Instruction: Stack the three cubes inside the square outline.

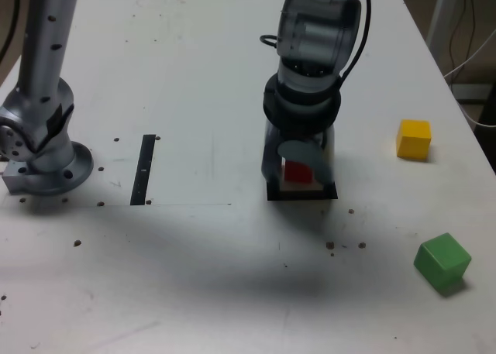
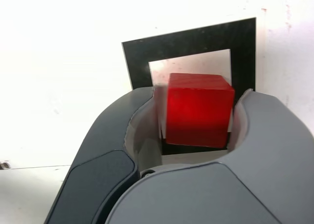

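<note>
The red cube [image 1: 297,170] sits on the pale centre of the square outline [image 1: 302,193], and the wrist view shows the same red cube [image 2: 198,109] inside the black square outline [image 2: 196,37]. My gripper [image 1: 298,164] points down over it. In the wrist view the gripper [image 2: 196,94] straddles the cube, open, with a thin gap showing beside one finger [image 2: 122,121]; the other finger [image 2: 265,126] stands very close to the cube. The yellow cube [image 1: 413,139] and the green cube [image 1: 442,262] lie loose on the exterior view's right.
A thin black strip [image 1: 144,170] lies on the white table towards the exterior view's left. A grey metal arm base [image 1: 43,149] stands at the far left. Cables hang past the table's right edge [image 1: 465,67].
</note>
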You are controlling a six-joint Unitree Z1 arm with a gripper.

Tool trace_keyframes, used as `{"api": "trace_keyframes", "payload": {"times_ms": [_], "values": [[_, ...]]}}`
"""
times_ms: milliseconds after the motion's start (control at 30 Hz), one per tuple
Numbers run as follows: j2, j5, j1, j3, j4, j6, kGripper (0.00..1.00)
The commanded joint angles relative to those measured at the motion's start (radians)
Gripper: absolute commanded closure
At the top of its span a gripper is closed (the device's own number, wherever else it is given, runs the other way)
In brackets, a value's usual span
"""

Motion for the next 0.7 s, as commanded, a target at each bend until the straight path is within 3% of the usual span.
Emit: {"api": "trace_keyframes", "payload": {"times_ms": [0, 367, 667], "values": [[-0.007, 0.010, 0.002, -0.015, 0.030, 0.002, 0.02], [-0.072, 0.030, 0.002, -0.095, 0.160, 0.015, 0.01], [-0.079, 0.031, 0.002, -0.255, 0.288, 0.117, 0.01]]}}
